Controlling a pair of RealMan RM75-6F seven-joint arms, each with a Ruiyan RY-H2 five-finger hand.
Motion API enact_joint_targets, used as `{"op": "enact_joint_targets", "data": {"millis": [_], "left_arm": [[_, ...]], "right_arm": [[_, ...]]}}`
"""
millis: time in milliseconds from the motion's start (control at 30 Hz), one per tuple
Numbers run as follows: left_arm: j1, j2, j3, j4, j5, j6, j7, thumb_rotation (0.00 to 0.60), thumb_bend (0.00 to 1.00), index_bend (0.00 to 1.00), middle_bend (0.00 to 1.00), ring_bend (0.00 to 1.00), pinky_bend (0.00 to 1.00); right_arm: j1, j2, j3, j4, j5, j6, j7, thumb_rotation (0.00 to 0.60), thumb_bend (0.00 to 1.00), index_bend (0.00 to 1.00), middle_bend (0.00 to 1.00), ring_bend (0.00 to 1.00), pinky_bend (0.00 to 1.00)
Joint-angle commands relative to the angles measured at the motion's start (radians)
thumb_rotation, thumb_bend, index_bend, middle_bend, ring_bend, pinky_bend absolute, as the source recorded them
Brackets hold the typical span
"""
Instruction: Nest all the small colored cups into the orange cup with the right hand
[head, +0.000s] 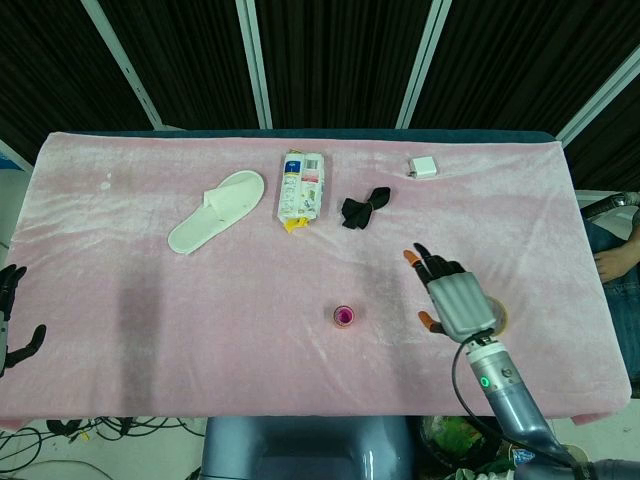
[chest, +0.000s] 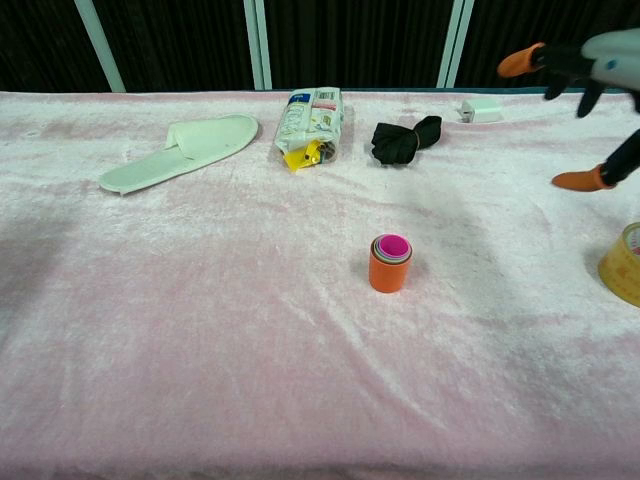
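The small upright orange plastic cup (chest: 389, 270), pink cup nested on top inside it, stands mid-tabletop well to the left of the right robot hand (head: 457, 300), which hovers empty with fingers spread near the tape roll (chest: 625, 264).

Overhead head view; low frontal chest view.
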Motion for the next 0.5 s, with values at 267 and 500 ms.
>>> {"op": "enact_joint_targets", "data": {"millis": [267,500], "left_arm": [[0.005,-0.008,0.007,0.009,0.041,0.028,0.003,0.6,0.34,0.07,0.06,0.0,0.01],[0.008,-0.007,0.018,0.003,0.067,0.031,-0.015,0.6,0.34,0.07,0.06,0.0,0.01]], "right_arm": [[-0.308,0.073,-0.137,0.064,-0.245,0.337,0.051,0.6,0.17,0.06,0.02,0.17,0.26],[-0.372,0.016,-0.116,0.176,-0.262,0.366,0.111,0.6,0.17,0.06,0.03,0.17,0.26]]}}
